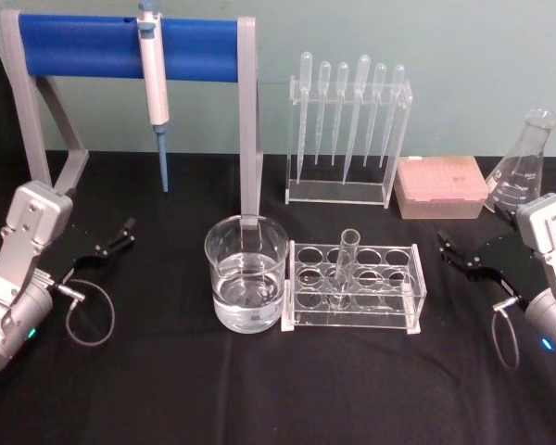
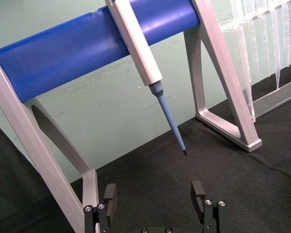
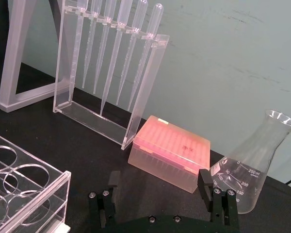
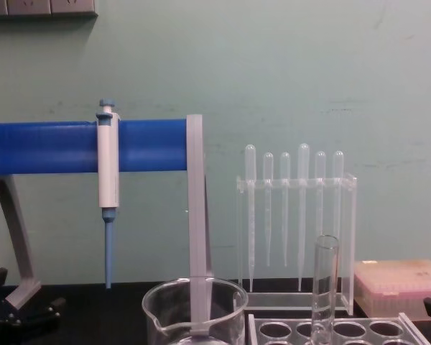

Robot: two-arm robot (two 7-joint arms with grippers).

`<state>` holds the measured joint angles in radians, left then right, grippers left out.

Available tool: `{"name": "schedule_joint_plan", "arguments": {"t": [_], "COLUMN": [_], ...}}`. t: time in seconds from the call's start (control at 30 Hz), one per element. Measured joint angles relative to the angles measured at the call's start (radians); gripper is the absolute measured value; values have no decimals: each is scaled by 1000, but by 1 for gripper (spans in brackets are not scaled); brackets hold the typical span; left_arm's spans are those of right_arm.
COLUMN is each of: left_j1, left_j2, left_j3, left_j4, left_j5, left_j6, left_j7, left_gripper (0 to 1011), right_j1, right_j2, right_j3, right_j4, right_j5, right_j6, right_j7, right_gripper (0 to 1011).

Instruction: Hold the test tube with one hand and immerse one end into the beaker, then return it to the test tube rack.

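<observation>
The left end effector [image 1: 122, 234] and the right end effector [image 1: 445, 248] lay jaws apart at the table's [image 1: 259, 399] sides; the test tube [image 1: 345, 264] stood in the rack [image 1: 352, 321] beside the beaker [image 1: 224, 278].

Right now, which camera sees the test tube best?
The head view. It shows the whole test tube standing in its rack beside the beaker. The chest view shows its upper part from the side, bottom cut off. The wrist views face the blue stand and a rack corner. The left claw and right claw wait open.
</observation>
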<state>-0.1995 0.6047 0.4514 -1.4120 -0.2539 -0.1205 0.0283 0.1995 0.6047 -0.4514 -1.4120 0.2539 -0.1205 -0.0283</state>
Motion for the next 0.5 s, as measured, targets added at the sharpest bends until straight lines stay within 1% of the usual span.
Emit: {"name": "schedule_joint_plan", "arguments": {"t": [0.5], "left_j1": [0], "left_j2": [0], "left_j3": [0], "left_j4": [0], "left_j5": [0], "left_j6": [0], "left_j7": [0], "left_gripper": [1000], "right_j1": [0], "right_j2": [0], "right_j3": [0], "right_j4": [0], "right_j5": [0], "right_j6": [0], "right_j7": [0], "right_gripper": [1002]}}
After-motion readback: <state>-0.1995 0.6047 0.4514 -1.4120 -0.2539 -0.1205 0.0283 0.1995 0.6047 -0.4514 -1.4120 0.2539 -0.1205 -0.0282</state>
